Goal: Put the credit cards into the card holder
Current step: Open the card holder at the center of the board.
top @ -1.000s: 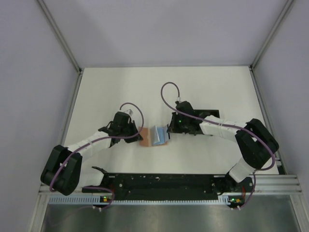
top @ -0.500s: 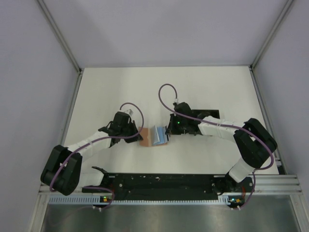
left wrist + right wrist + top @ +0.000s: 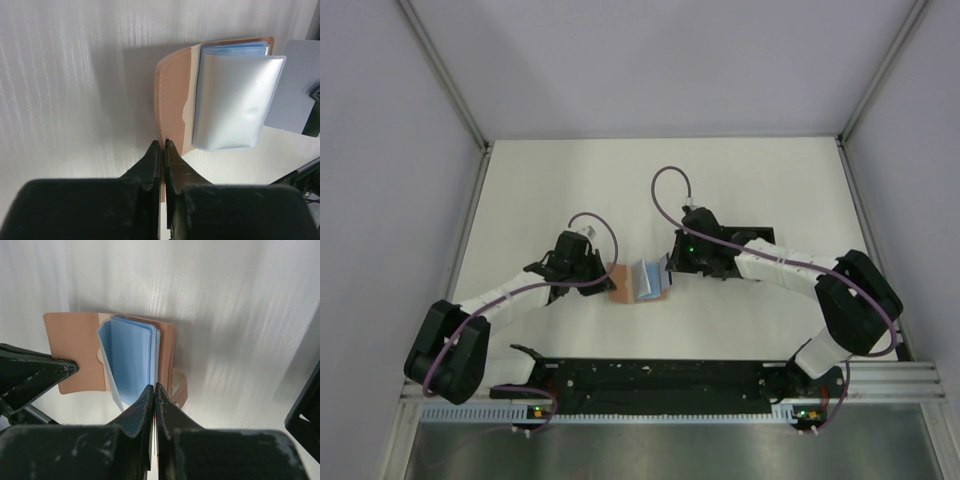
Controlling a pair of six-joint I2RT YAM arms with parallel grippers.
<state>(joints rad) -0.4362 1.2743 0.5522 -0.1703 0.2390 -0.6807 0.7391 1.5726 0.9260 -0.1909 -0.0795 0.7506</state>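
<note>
While left jaws pinch its flap, the card holder lies open

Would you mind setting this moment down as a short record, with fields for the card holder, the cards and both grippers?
card holder: open on the table, clear sleeves fanned out
left gripper: shut on the edge of the tan cover
right gripper: shut on the light blue card
light blue card: beside the sleeves, opposite the left gripper; cannot tell whether it is entering one
yellow-orange card: not in view
</note>
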